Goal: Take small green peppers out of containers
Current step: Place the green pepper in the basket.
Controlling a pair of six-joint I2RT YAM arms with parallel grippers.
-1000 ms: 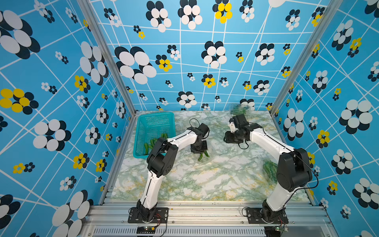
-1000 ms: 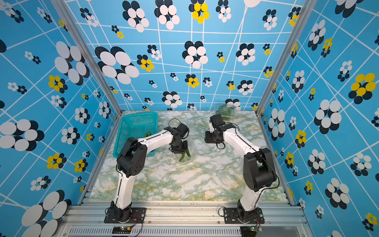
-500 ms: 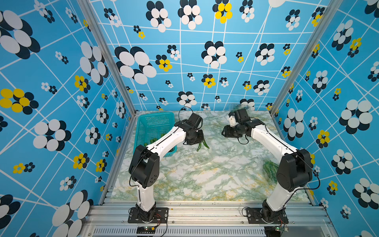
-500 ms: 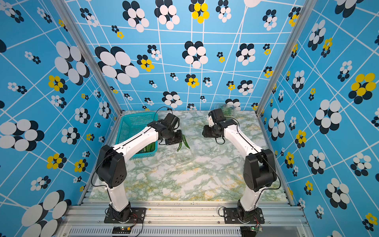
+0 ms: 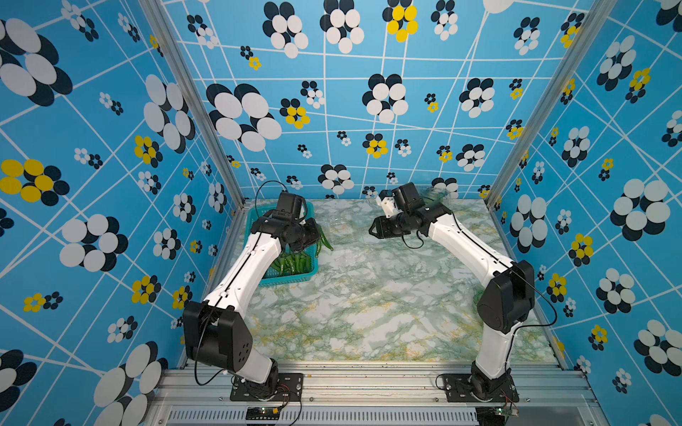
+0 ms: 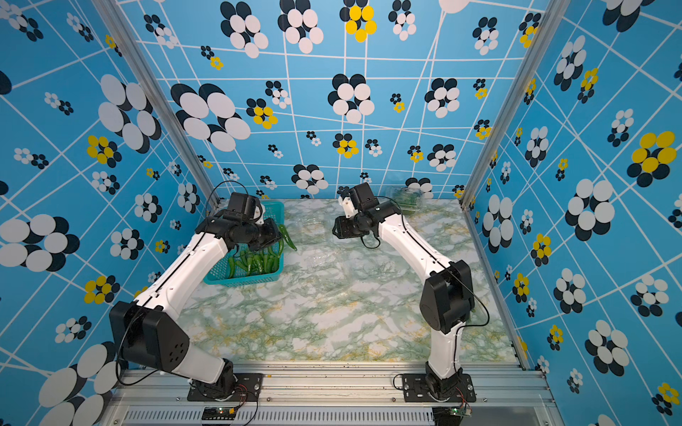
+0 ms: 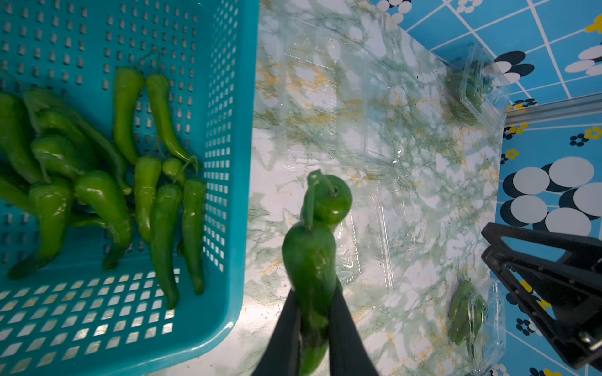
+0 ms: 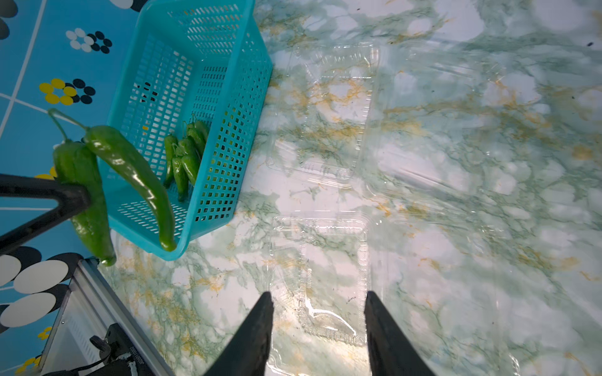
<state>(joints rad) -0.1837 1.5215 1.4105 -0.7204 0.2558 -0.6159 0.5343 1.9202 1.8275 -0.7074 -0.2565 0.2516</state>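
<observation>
My left gripper [image 7: 314,299] is shut on two small green peppers [image 7: 309,257], which hang in the air beside the teal basket's right wall, as both top views show [image 5: 326,238] [image 6: 288,236]. Several more peppers [image 7: 97,182] lie in the basket [image 7: 234,162]. My right gripper [image 8: 317,302] hovers open and holds nothing, over an open, empty clear container [image 8: 325,276]. A second empty container [image 8: 322,110] lies beyond it. A container with peppers inside [image 7: 472,91] stands at the back right corner. Another container with peppers [image 7: 469,315] lies near the right wall.
The teal basket [image 5: 295,276] sits at the back left of the marble table, against the left wall. The clear containers are hard to see against the marble [image 6: 321,258]. Patterned blue walls close in three sides.
My left gripper has carried the peppers up from the middle of the table and back-left to the basket's right side. My right gripper has shifted slightly left and stayed open.
</observation>
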